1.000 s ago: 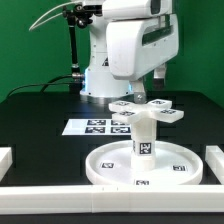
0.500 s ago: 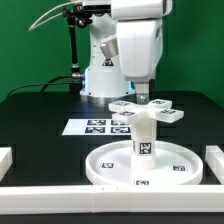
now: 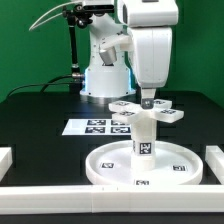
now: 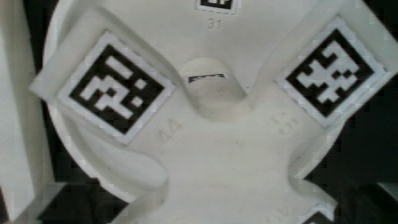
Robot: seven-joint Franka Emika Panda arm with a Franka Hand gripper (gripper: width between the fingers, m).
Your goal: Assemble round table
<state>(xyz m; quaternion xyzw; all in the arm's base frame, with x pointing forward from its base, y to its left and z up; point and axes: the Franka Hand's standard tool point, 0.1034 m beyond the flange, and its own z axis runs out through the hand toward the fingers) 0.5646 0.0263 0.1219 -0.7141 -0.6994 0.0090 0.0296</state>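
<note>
The large rimmed round disc (image 3: 100,166) lies at the front middle of the table. The short thick leg (image 3: 144,136) stands upright on its centre, tag facing the camera. On top of the leg lies the cross-shaped base (image 3: 166,112), flat. My gripper (image 3: 148,97) hangs straight above the base's centre, just over it and holding nothing. In the wrist view the base (image 4: 222,150) fills the picture, with two tagged arms and the leg's side showing between them. The fingers show at the bottom corners there, so the jaws stand open.
The marker board (image 3: 90,126) lies flat behind the disc, toward the exterior view's left. White border rails run along the front (image 3: 100,196), the left (image 3: 5,158) and the right (image 3: 215,160). The arm's white body (image 3: 100,75) stands at the back.
The arm's hand has moved slightly and still stands over the cross base. The disc, the leg and the base have not moved.
</note>
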